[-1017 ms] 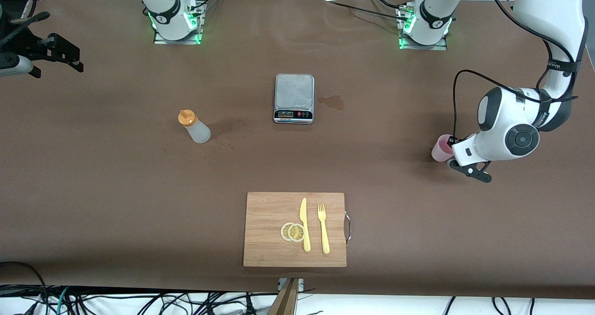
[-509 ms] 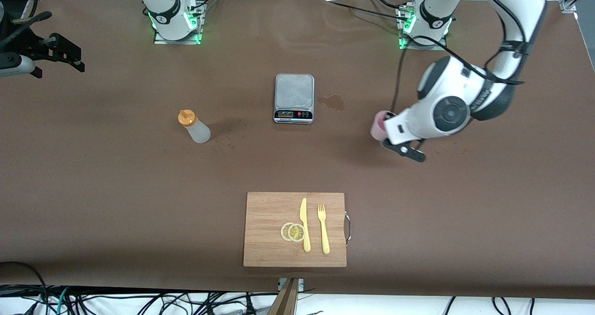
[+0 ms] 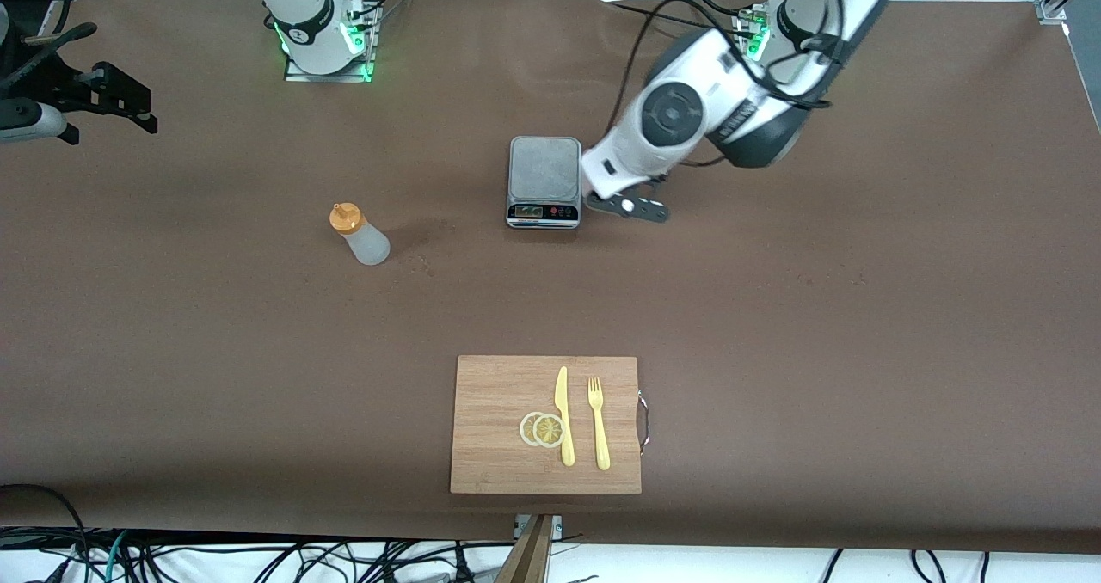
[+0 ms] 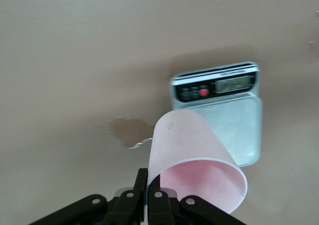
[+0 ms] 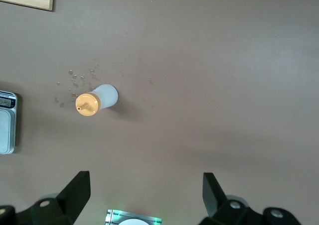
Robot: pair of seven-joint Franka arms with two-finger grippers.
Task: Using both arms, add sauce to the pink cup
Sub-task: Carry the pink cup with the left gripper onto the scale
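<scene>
A: Over the scale's edge toward the left arm's end of the surface, the left tool (image 4: 147, 197) hangs in the air, fingers pinched on the rim of the pink cup (image 4: 192, 165). The cup tilts, mouth toward the wrist camera; in the front view the wrist hides it.

B: Beneath it?

A: Grey scale (image 3: 544, 181), display side nearer the front camera. A dark stain (image 4: 130, 130) marks the surface just beside it.

B: Right tool?

A: Right tool (image 5: 144, 192) waits high up, fingers spread wide, nothing between them. The sauce (image 3: 359, 234) stands upright on the surface below, well apart from the scale, toward the right arm's end.

B: Other items?

A: Wooden board (image 3: 499, 424) near the front edge, carrying lemon slices (image 3: 542, 429), a yellow knife (image 3: 563, 415) and a yellow fork (image 3: 598, 423).
</scene>
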